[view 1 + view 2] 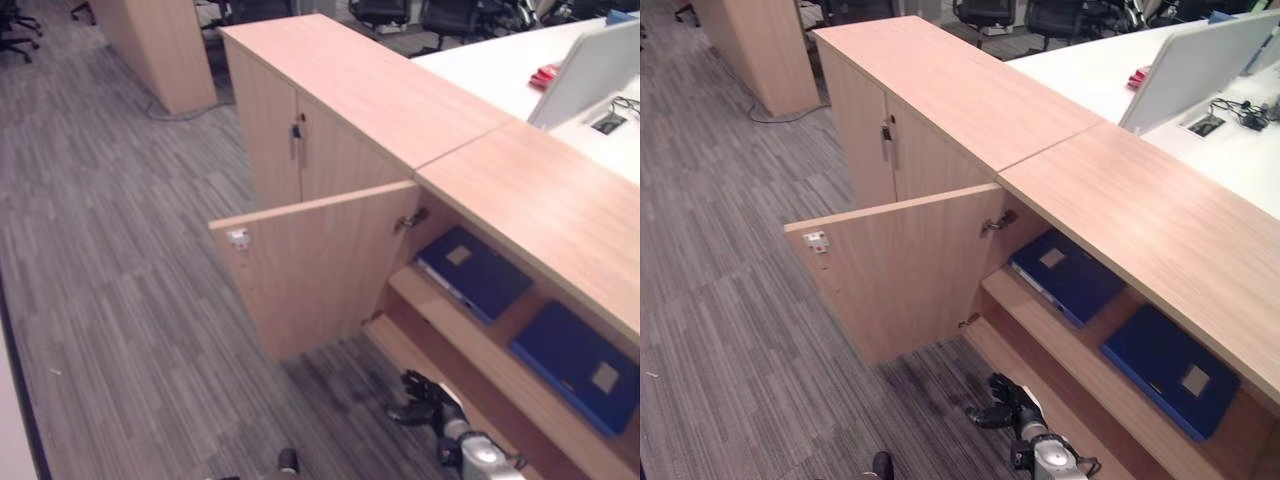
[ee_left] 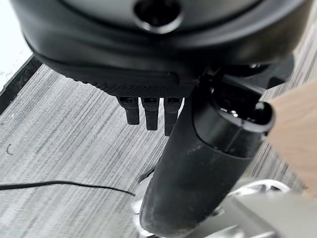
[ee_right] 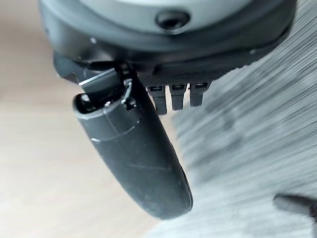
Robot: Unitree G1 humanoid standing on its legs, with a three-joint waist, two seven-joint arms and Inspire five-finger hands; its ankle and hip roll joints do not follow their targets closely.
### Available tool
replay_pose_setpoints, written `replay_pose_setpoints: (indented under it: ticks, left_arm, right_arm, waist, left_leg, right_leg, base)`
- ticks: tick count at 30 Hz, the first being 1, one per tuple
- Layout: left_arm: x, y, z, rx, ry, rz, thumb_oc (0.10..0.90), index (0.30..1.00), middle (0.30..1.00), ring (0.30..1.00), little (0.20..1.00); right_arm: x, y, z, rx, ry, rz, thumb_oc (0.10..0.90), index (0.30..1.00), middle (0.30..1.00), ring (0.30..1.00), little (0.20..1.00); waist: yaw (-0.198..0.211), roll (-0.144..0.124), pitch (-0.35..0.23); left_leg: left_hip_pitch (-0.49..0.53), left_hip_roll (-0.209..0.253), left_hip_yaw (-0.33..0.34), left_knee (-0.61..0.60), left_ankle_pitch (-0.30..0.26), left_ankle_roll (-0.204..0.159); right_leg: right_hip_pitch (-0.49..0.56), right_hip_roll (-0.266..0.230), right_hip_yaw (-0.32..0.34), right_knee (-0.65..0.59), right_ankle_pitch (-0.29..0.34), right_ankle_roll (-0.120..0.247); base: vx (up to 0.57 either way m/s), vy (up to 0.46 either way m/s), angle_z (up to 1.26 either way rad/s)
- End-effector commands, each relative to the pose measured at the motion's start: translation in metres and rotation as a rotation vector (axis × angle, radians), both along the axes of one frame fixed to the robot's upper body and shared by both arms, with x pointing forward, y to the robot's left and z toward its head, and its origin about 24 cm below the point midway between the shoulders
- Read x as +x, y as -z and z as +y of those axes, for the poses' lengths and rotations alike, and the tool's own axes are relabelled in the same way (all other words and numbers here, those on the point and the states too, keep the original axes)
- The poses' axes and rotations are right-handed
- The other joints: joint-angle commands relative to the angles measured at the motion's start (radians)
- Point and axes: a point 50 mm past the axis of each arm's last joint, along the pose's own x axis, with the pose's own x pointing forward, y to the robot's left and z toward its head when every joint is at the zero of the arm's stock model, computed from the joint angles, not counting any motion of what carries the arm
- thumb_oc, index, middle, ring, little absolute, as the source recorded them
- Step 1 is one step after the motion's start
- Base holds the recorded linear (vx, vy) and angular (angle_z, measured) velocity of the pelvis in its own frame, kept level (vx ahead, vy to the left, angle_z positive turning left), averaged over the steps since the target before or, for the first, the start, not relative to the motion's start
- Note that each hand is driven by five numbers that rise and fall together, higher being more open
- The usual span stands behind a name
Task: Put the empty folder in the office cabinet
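— Hands first: what do they hold?

— Nothing. The right hand hangs low over the grey carpet, just in front of the open cabinet's bottom ledge. Its own wrist view shows the fingers straight and slack and the thumb standing free, with wood on one side and carpet on the other. The left hand shows in its wrist view above the carpet, fingers likewise straight and relaxed, grasping nothing; a corner of light wood sits off to one side of it.

— And just past the right hand?

— The cabinet door, swung wide open toward the robot's left of the hand, with a small white catch near its free upper corner and a metal hinge where it meets the carcass. Directly beyond the hand is the open office cabinet, with a stepped wooden shelf inside.

— Where is the folder?

— Two blue folders lie flat in there. One blue folder rests on the shelf just beyond the hand, close to the hinge side. The other blue folder lies to the hand's right, under the overhanging top. Each carries a pale label patch. Neither touches a hand. I cannot tell which is the empty one.

— Farther still?

— A second cabinet with shut doors adjoins the open one. Beyond it, a white desk with a red object, and black office chairs at the back.
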Motion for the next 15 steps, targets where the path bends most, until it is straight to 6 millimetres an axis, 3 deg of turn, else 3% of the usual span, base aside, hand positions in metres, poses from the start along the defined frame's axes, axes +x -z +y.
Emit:
replay_pose_setpoints:
  ticks: [1,2,4,5,7,9,11,12,13,14,15]
  left_arm:
    - [0.102,-0.031,-0.039,-0.171,-0.010,-0.408,0.800,0.900,0.900,0.900,0.900]
    - [0.111,-0.036,-0.043,-0.190,-0.018,-0.449,0.800,0.900,0.900,0.900,0.900]
    - [0.113,-0.037,-0.046,-0.198,-0.006,-0.454,0.800,0.900,0.900,0.900,0.900]
    - [0.120,-0.038,-0.050,-0.186,0.019,-0.457,0.800,0.900,0.900,0.900,0.900]
    - [0.120,-0.038,-0.053,-0.192,0.026,-0.458,0.800,0.900,0.900,0.900,0.900]
    - [0.118,-0.039,-0.055,-0.209,0.010,-0.479,0.800,0.900,0.900,0.900,0.900]
    - [0.118,-0.040,-0.054,-0.208,-0.001,-0.486,0.800,0.900,0.900,0.900,0.900]
    - [0.119,-0.054,-0.014,-0.204,-0.043,-0.515,0.800,0.900,0.900,0.900,0.900]
    - [0.115,-0.060,-0.001,-0.172,-0.029,-0.548,0.800,0.900,0.900,0.900,0.900]
    - [0.103,-0.052,0.005,-0.156,-0.055,-0.501,0.800,0.900,0.900,0.900,0.900]
    - [0.103,-0.052,0.004,-0.156,-0.055,-0.501,0.800,0.900,0.900,0.900,0.900]
  right_arm:
    - [0.021,-0.026,-0.027,-0.058,0.057,-0.155,0.800,0.900,0.900,0.900,0.900]
    - [0.017,-0.024,-0.032,-0.054,0.091,-0.145,0.800,0.900,0.900,0.900,0.900]
    - [0.017,-0.023,-0.034,-0.059,0.100,-0.140,0.800,0.900,0.900,0.900,0.900]
    - [0.018,-0.022,-0.034,-0.065,0.106,-0.135,0.800,0.900,0.900,0.900,0.900]
    - [0.014,-0.019,-0.033,-0.063,0.103,-0.123,0.800,0.900,0.900,0.900,0.900]
    - [0.006,-0.015,-0.039,-0.075,0.120,-0.100,0.800,0.900,0.900,0.900,0.900]
    - [0.006,-0.015,-0.040,-0.080,0.119,-0.098,0.800,0.900,0.900,0.900,0.900]
    - [0.006,-0.019,-0.051,-0.091,0.121,-0.106,0.800,0.900,0.900,0.900,0.900]
    - [0.003,-0.019,-0.056,-0.103,0.136,-0.105,0.800,0.900,0.900,0.900,0.900]
    - [0.004,-0.021,-0.056,-0.110,0.116,-0.124,0.800,0.900,0.900,0.900,0.900]
    - [0.004,-0.021,-0.056,-0.110,0.115,-0.124,0.800,0.900,0.900,0.900,0.900]
  waist:
    - [-0.039,0.065,-0.011]
    - [-0.073,0.078,-0.001]
    - [-0.082,0.077,0.004]
    - [-0.081,0.066,0.006]
    - [-0.085,0.058,-0.001]
    - [-0.082,0.058,-0.018]
    - [-0.078,0.059,-0.024]
    - [-0.072,0.071,-0.030]
    - [-0.067,0.078,-0.034]
    - [-0.067,0.079,-0.041]
    - [-0.068,0.080,-0.040]
  left_leg:
    - [-0.008,0.014,-0.090,-0.023,-0.057,-0.020]
    - [-0.005,0.003,-0.160,-0.030,-0.051,-0.024]
    - [-0.005,-0.011,-0.186,-0.033,-0.051,-0.025]
    - [-0.009,-0.031,-0.211,-0.035,-0.054,-0.028]
    - [-0.008,-0.040,-0.221,-0.036,-0.060,-0.027]
    - [-0.004,-0.048,-0.240,-0.037,-0.065,-0.028]
    - [0.001,-0.047,-0.236,-0.037,-0.068,-0.029]
    - [0.006,-0.048,-0.235,-0.038,-0.068,-0.032]
    - [0.009,-0.048,-0.237,-0.038,-0.067,-0.032]
    - [0.023,-0.047,-0.242,-0.039,-0.071,-0.034]
    - [0.025,-0.047,-0.242,-0.039,-0.071,-0.034]
  right_leg:
    - [-0.103,0.145,0.226,0.103,-0.124,0.022]
    - [-0.155,0.291,0.365,0.049,-0.241,-0.012]
    - [-0.166,0.326,0.392,-0.002,-0.244,-0.026]
    - [-0.152,0.322,0.364,-0.098,-0.229,-0.039]
    - [-0.133,0.320,0.353,-0.146,-0.215,-0.040]
    - [-0.096,0.340,0.397,-0.208,-0.206,-0.040]
    - [-0.077,0.335,0.389,-0.227,-0.198,-0.040]
    - [-0.066,0.332,0.387,-0.238,-0.192,-0.038]
    - [-0.059,0.330,0.383,-0.243,-0.188,-0.039]
    - [-0.035,0.331,0.382,-0.264,-0.187,-0.040]
    - [-0.033,0.331,0.381,-0.265,-0.186,-0.040]
  base:
    - [0.19,0.232,0.68]
    - [0.15,0.170,1.03]
    - [0.12,0.019,1.20]
    - [0.08,-0.029,0.96]
    - [0.03,-0.062,0.57]
    - [0.12,-0.088,0.46]
    - [0.08,-0.025,0.21]
    - [0.04,0.027,-0.03]
    - [0.08,0.013,-0.05]
    - [0.06,-0.006,-0.07]
    - [0.09,-0.039,0.06]
